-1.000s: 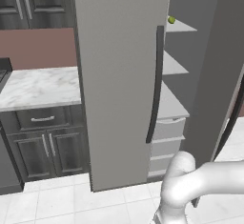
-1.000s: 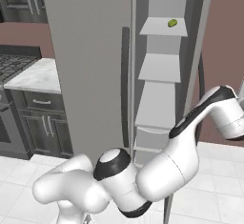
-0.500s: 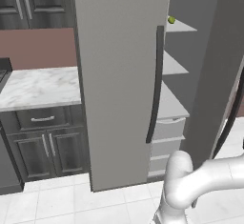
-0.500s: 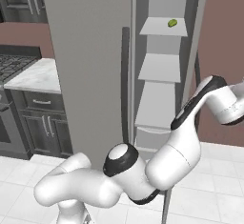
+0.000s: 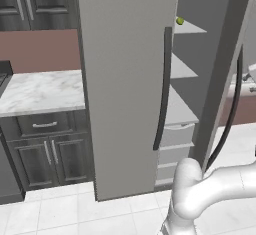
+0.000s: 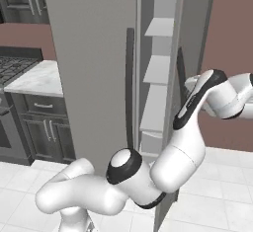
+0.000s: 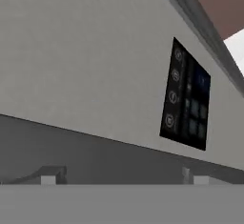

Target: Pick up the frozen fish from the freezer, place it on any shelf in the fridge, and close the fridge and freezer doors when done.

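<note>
At the right side of the tall grey unit, the freezer point(image 5: 186, 110) is standing open, its plain grey shelves and lower drawers point(image 5: 175, 138) showing. The freezer door point(image 5: 222, 74) is swung out toward the base, its long dark handle point(image 5: 231, 110) facing away from the compartment. The arm point(image 6: 190, 142) is reaching past that door's edge to its outer face.

Through the hand view, the gripper point(image 7: 123, 174) is facing the flat outer panel of the freezer door, close up. The black dispenser panel point(image 7: 187, 96) is sitting up and to the right of the jaws, well apart from them. The two fingertips point(image 7: 51, 174) are standing far apart, released, with nothing between them. A darker grey band point(image 7: 95, 154) is crossing the view just above the tips; I cannot tell what it is, nor whether the tips are touching the door.

The fridge door point(image 5: 125, 79) is lying shut over the wider compartment, its dark handle point(image 5: 162, 89) running down its right edge, just beside the open freezer.

A small green thing point(image 5: 180, 21) is resting toward the back right of the top freezer shelf; too small to identify. Where the frozen fish is lying, I cannot tell.

Left of the unit, a marble counter point(image 5: 40, 91) is sitting over dark cabinets point(image 5: 45, 149); a stove point(image 6: 15, 68) is showing at the far left of the right base view.
</note>
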